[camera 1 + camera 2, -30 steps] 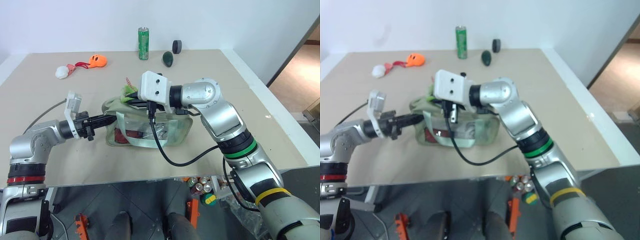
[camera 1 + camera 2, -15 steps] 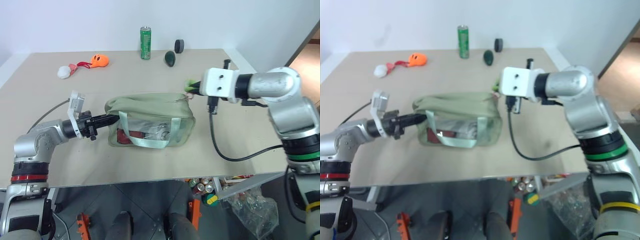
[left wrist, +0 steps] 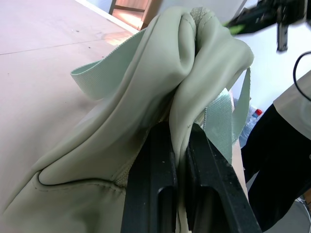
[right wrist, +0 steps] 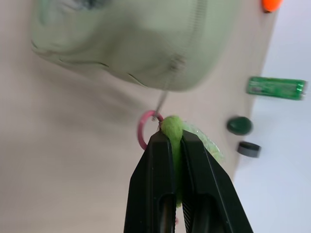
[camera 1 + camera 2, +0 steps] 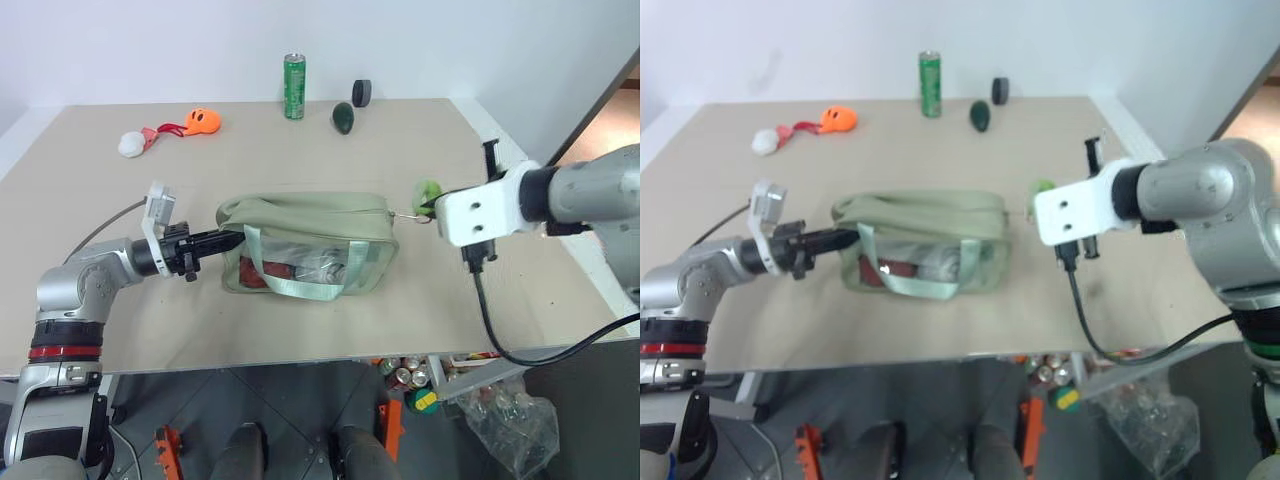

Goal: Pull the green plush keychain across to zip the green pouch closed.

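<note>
With the left gripper clamped on the pouch end, mid-frame, the right gripper pinches the keychain just right of it; over-pulling could drag the pouch or snap the cord.

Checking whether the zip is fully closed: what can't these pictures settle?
- Zipper slider at the green pouch end: too small in the eye views, blurred in the right wrist view.
- Pouch contents: only reddish and white shapes through the clear side.
- Right hand fingertips: hidden behind its camera mount in the eye views.
</note>
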Motion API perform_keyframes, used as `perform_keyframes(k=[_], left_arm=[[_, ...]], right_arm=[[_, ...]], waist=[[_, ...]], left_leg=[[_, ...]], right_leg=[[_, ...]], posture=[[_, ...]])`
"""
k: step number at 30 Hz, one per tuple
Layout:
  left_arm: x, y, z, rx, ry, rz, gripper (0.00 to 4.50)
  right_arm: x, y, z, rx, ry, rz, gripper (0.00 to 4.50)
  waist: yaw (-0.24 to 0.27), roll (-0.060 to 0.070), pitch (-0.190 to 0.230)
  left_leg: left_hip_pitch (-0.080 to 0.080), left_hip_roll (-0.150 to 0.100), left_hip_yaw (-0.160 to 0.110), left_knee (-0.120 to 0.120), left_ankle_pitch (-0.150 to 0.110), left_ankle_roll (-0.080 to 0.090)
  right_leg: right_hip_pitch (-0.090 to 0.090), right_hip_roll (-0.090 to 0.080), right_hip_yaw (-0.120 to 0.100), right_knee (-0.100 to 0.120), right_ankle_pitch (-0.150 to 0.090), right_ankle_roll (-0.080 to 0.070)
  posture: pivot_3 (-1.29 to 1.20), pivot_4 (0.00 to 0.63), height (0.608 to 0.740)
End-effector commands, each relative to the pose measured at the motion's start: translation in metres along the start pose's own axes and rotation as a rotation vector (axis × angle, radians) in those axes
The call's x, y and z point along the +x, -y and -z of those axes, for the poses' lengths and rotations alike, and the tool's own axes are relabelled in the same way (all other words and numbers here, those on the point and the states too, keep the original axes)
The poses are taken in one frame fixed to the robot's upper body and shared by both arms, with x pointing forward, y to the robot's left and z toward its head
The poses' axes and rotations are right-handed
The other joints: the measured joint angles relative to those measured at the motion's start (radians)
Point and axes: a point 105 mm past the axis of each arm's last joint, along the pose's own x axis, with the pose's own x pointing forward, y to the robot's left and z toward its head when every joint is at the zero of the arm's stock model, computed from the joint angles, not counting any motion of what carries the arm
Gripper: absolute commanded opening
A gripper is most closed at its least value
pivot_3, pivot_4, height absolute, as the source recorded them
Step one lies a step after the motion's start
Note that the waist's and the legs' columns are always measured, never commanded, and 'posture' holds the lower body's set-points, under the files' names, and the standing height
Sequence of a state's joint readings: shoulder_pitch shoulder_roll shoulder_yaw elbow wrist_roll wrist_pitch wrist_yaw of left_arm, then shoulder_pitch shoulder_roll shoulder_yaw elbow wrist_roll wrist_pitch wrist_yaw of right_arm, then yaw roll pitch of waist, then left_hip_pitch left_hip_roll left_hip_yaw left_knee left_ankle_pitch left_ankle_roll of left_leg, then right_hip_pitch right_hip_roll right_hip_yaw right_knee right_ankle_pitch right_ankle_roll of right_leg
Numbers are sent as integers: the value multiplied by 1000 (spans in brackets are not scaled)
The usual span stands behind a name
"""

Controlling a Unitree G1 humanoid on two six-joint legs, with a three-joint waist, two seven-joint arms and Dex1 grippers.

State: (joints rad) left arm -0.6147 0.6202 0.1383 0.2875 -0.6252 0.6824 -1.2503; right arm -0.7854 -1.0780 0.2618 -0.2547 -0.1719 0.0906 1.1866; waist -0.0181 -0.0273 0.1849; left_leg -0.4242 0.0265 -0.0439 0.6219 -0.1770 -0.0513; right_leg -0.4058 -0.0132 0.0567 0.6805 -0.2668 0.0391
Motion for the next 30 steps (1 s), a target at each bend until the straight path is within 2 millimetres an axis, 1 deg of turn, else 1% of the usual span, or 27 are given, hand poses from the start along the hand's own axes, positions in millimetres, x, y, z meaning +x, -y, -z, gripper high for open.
perform_keyframes(k=[1, 2, 4, 6, 9, 11, 13, 15, 17, 18, 19, 20, 22, 24, 25, 26, 27, 28, 30], left_arm=[[4, -1, 13, -37, -60, 3, 0], [4, -1, 14, -37, -63, 3, 0], [3, 0, 13, -37, -64, 1, 0], [2, 0, 11, -38, -60, 0, 0], [-1, 0, 10, -42, -55, -5, 0], [-1, 0, 10, -44, -55, -6, 0], [-2, 0, 10, -46, -54, -7, 0], [0, 0, 10, -47, -53, -5, 0], [2, 1, 10, -45, -51, -2, 0], [3, 0, 9, -39, -49, -5, 0], [3, -1, 8, -36, -46, -10, 0], [3, -1, 6, -35, -38, -13, 0], [3, -1, 3, -35, -24, -11, 0], [1, 1, -4, -18, 13, -9, 0], [0, 1, -7, -21, 32, -8, 759], [-2, 3, -11, -19, 54, -4, 1014], [-5, 3, -17, -15, 85, -10, 1418], [-8, 2, -22, -25, 112, -24, 1662], [-13, 3, -27, -46, 123, -30, 2363]], right_arm=[[36, -28, -5, -44, 16, -65, 24], [46, -35, -3, -48, 10, -77, 24], [55, -41, -1, -43, 7, -86, 24], [57, -42, 4, -46, -9, -83, 24], [56, -43, 18, -53, -62, -85, 24], [56, -47, 21, -54, -66, -96, 24], [59, -53, 17, -40, -45, -109, 24], [63, -57, 7, 3, 8, -106, 24], [64, -53, -2, 72, 63, -76, 24], [63, -46, -6, 164, 106, -35, 339], [60, -39, -10, 263, 154, -1, 746], [54, -32, -13, 358, 207, 25, 1032], [46, -25, -16, 448, 263, 47, 1684], [36, -18, -12, 523, 288, 92, 2368], [32, -15, -8, 556, 287, 116, 2750], [28, -13, 0, 610, 276, 146, 3074], [21, -17, 10, 647, 265, 151, 3458], [16, -22, 17, 680, 254, 147, 3726], [4, -30, 27, 734, 252, 133, 3752]], waist=[[0, 0, 0], [0, 0, 0], [1, 0, 0], [1, 0, 0], [1, -1, 0], [0, -1, 0], [0, -1, 0], [0, -2, -1], [-1, -2, -1], [-1, -2, -1], [-1, -2, -1], [-1, -2, -1], [0, -2, -1], [-2, -1, -1], [-2, -1, -1], [-2, -1, -1], [-2, -2, -1], [-1, -2, -1], [-1, -2, -1]], left_leg=[[0, 0, 0, 0, 0, 0], [0, 0, -1, 0, 0, 0], [0, 0, -1, 1, 0, 0], [0, 0, 0, 1, 0, 0], [0, 0, 0, 1, 0, 0], [0, 0, 0, 1, 0, 0], [0, 0, -1, 1, 0, 0], [1, 0, -1, 1, 0, 0], [1, 1, -1, 1, 0, 0], [1, 1, -1, 1, 0, 0], [1, 1, -1, 1, 0, 0], [1, 1, -1, 2, 0, 0], [1, 1, -2, 2, 0, 0], [1, 1, -1, 2, 0, 0], [1, 1, -1, 2, 0, 0], [1, 1, -1, 2, 0, 0], [1, 1, -2, 2, 0, 0], [1, 2, -2, 2, 0, 0], [0, 1, -2, 1, 0, 0]], right_leg=[[0, 0, 0, 0, 0, 0], [0, 1, 0, 0, 0, 0], [0, 1, -1, 0, 0, 0], [0, 0, 0, 0, 0, 0], [0, 0, 0, 0, 0, 0], [0, 1, 0, 0, 0, 0], [1, 1, 0, 0, 1, 0], [1, 1, 0, 0, 1, 0], [2, 1, 0, 0, 1, 0], [2, 1, 0, 0, 1, 0], [2, 1, 0, 1, 1, -1], [2, 2, -1, 1, 1, -1], [2, 2, -1, 1, 2, -1], [2, 2, 0, 1, 2, -1], [2, 2, 0, 1, 2, -1], [2, 2, 0, 1, 2, -1], [2, 2, -1, 1, 2, -1], [1, 3, -1, 1, 2, -1], [1, 2, -1, 1, 2, -1]], posture=[[0, 150, 740], [0, 150, 740], [0, 150, 740], [0, 150, 740], [0, 150, 740], [0, 150, 740], [0, 150, 740], [0, 150, 740], [0, 150, 740], [0, 150, 740], [0, 150, 740], [0, 150, 740], [0, 150, 740], [0, 150, 740], [0, 150, 740], [0, 150, 740], [0, 150, 740], [0, 150, 740], [0, 150, 740]])
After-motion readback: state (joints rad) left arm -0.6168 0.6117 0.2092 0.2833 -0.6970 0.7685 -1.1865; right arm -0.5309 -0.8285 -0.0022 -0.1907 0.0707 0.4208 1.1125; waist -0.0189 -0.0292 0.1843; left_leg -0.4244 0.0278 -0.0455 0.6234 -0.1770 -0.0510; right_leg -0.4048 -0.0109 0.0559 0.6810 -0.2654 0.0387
